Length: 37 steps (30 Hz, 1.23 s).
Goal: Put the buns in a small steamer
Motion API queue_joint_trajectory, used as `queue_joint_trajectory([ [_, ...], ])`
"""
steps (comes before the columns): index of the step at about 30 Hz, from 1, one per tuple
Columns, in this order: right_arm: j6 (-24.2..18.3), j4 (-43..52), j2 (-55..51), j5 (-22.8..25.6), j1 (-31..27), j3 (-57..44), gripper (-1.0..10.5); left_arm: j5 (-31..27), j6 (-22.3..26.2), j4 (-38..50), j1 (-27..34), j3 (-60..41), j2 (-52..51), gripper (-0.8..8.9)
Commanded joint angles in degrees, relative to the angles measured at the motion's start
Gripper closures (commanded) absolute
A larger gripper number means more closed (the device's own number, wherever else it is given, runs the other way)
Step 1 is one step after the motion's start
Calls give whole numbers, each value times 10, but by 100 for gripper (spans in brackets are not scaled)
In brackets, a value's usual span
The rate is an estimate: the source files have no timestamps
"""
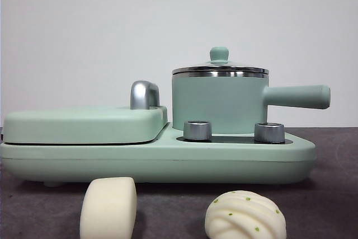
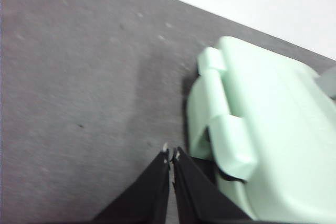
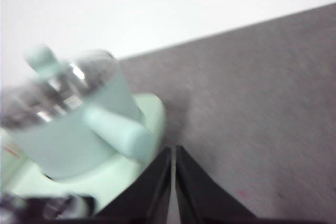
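Grey table [image 1: 335, 194]: 2 buns [image 1: 245, 215], lidded steamer [image 1: 219, 102]; no legible writing; both fingers closed.

My left gripper [image 2: 171, 154] hangs above the counter [image 2: 79, 103], its two black jaws pressed together at the tips. My right gripper [image 3: 173, 150] hangs likewise, jaws closed, holding nothing.

Smooth bun [image 1: 108, 207]: you see its bottom cut by the front view edge.
Pleated bun [image 1: 245, 215]: also cut below.
Steamer [image 3: 68, 124]: blurred in the right wrist view.
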Motion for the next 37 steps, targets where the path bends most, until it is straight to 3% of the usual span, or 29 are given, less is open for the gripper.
queue_joint_trajectory([
  [1, 55, 1, 1, -13, 10, 43, 934, 7, -27, 14, -15, 44, 22, 798],
  [4, 77, -29, 14, -19, 21, 93, 934, 11, -28, 12, -35, 94, 61, 798],
  [9, 65, -134, 63, -32, 31, 213, 934, 30, -24, -16, -64, 202, 142, 798],
  [15, -11, -259, 149, -76, 31, 363, 934, 93, 9, -86, -88, 329, 241, 798],
  [21, -104, -381, 240, -132, 31, 492, 934, 195, 52, -149, -104, 423, 320, 798],
  [27, -169, -439, 290, -178, 31, 557, 934, 287, 101, -206, -119, 488, 379, 798],
  [30, -173, -439, 292, -206, 31, 560, 934, 304, 113, -217, -129, 502, 393, 797],
  [37, -173, -441, 292, -208, 31, 560, 899, 304, 114, -220, -134, 502, 395, 783],
])
